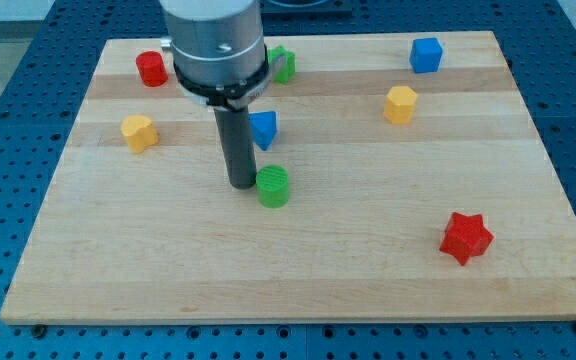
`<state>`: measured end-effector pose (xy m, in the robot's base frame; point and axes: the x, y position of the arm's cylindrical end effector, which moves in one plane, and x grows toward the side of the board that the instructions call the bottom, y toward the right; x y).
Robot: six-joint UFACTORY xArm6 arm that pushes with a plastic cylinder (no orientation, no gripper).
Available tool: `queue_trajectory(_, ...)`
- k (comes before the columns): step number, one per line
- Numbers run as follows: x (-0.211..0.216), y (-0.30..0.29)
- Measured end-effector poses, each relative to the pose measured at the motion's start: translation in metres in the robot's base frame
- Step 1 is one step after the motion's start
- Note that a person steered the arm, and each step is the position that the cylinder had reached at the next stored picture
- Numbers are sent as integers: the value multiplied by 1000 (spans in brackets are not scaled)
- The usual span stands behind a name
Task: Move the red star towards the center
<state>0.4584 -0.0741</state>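
The red star (465, 237) lies near the view's bottom right of the wooden board (298, 270). My tip (241, 185) rests on the board near its middle, just left of a green cylinder (273, 186) and touching or almost touching it. The tip is far to the left of the red star. A blue triangular block (264, 128) sits just above and right of the rod.
A red block (151, 68) is at the top left, a yellow block (139, 132) at the left, a green block (283, 63) at the top behind the arm, a yellow block (400, 104) and a blue cube (426, 55) at the top right.
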Motion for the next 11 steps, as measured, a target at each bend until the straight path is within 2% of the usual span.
queue_trajectory(1, 64, -5)
queue_trajectory(2, 145, 29)
queue_trajectory(3, 161, 78)
queue_trajectory(5, 161, 93)
queue_trajectory(6, 160, 132)
queue_trajectory(7, 160, 207)
queue_trajectory(8, 119, 253)
queue_trajectory(9, 72, 204)
queue_trajectory(10, 82, 222)
queue_trajectory(11, 55, 278)
